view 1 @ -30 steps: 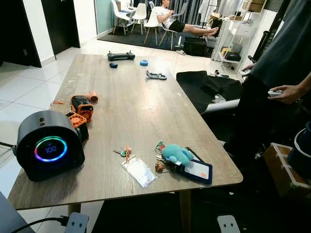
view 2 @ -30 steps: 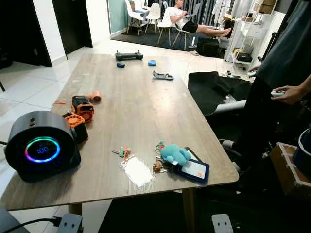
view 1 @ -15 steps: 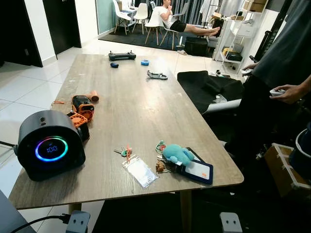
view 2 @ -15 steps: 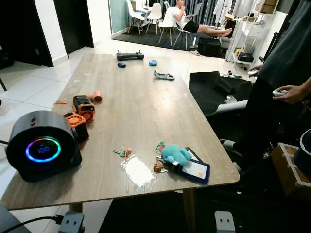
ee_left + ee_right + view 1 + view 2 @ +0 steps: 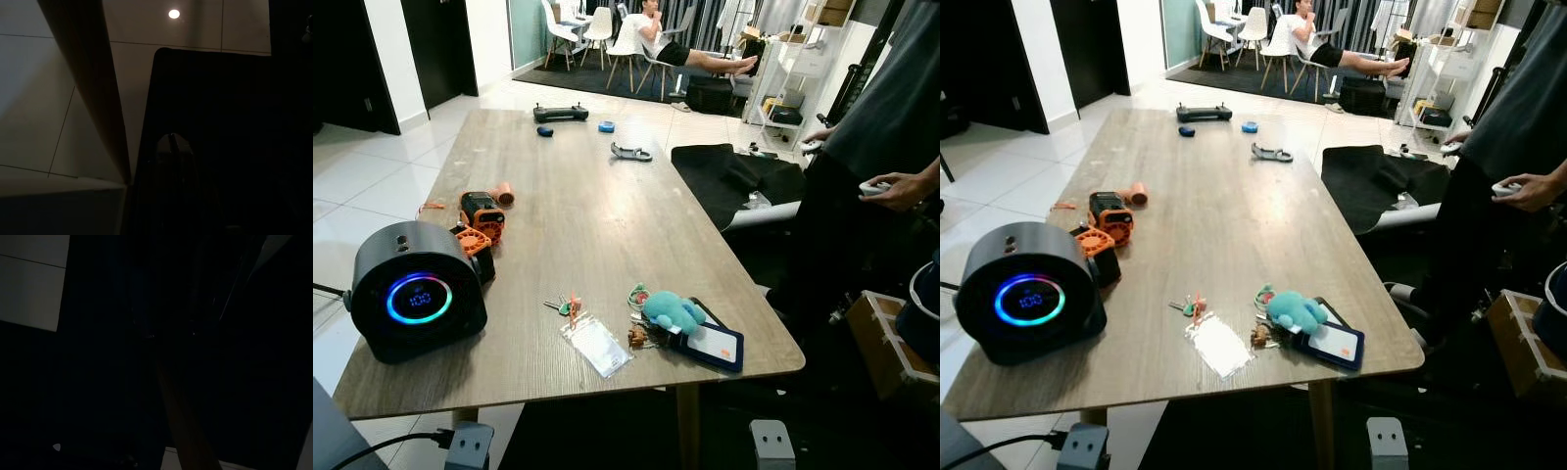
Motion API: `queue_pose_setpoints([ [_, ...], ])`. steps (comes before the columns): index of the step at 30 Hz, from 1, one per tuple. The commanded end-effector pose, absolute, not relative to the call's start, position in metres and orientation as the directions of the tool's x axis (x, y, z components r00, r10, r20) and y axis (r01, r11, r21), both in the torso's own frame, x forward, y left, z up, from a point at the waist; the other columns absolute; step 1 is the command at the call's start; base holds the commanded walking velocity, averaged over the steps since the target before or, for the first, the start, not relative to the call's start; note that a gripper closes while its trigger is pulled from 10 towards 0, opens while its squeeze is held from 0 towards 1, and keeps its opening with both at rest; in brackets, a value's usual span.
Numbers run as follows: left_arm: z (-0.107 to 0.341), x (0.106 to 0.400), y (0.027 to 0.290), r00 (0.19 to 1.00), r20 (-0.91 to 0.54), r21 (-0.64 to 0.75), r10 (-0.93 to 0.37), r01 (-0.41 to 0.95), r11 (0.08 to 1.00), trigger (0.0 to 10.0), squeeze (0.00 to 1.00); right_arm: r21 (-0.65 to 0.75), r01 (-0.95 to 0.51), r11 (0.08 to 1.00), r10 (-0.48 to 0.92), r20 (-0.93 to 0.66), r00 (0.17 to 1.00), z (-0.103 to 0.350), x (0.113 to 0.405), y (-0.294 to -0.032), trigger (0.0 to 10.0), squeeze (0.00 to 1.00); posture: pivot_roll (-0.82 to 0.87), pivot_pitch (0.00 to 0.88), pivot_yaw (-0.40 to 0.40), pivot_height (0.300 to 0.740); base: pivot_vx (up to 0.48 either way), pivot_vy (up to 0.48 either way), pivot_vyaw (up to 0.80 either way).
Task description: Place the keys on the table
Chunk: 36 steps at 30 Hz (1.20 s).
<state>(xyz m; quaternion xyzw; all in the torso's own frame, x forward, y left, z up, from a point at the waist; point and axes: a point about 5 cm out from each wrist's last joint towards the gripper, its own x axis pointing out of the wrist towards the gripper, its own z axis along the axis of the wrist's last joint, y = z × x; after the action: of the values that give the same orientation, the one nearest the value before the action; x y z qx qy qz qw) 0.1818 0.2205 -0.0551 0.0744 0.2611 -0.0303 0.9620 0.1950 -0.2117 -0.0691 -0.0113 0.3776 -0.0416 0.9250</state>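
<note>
Both arms are hanging idle below the long wooden table; their wrist views are too dark to tell how either gripper's fingers are standing. The small bunch of keys with green and orange tags is lying on the tabletop near its front edge. At its 5 o'clock a clear plastic sleeve is resting, and at 3 o'clock a teal plush toy is sitting against a dark blue card holder. At 9 o'clock a black rounded speaker with a glowing ring is standing. A person is waiting beside the table's right side.
</note>
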Motion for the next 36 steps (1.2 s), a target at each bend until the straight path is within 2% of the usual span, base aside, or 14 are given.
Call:
queue_pose_setpoints([
  [1, -0.0594, 0.1761, 0.2146, 0.854, -0.520, 0.102, -0.029, 0.095, 0.990, 10.0, 0.00, -0.052, 0.070, 0.996, -0.087, -0.708, 0.700, -0.0719, 0.1896, -0.2124, 10.0, 0.00, 0.11, 0.022, -0.075, 0.740, -0.259, 0.000, 0.00],
  [36, -0.0569, 0.1757, 0.2177, 0.866, -0.499, 0.113, -0.019, 0.087, 0.990, 10.0, 0.00, -0.052, 0.053, 0.997, -0.074, -0.711, 0.700, -0.0717, 0.1920, -0.2089, 10.0, 0.00, 0.12, 0.020, -0.081, 0.740, -0.310, 0.000, 0.00],
])
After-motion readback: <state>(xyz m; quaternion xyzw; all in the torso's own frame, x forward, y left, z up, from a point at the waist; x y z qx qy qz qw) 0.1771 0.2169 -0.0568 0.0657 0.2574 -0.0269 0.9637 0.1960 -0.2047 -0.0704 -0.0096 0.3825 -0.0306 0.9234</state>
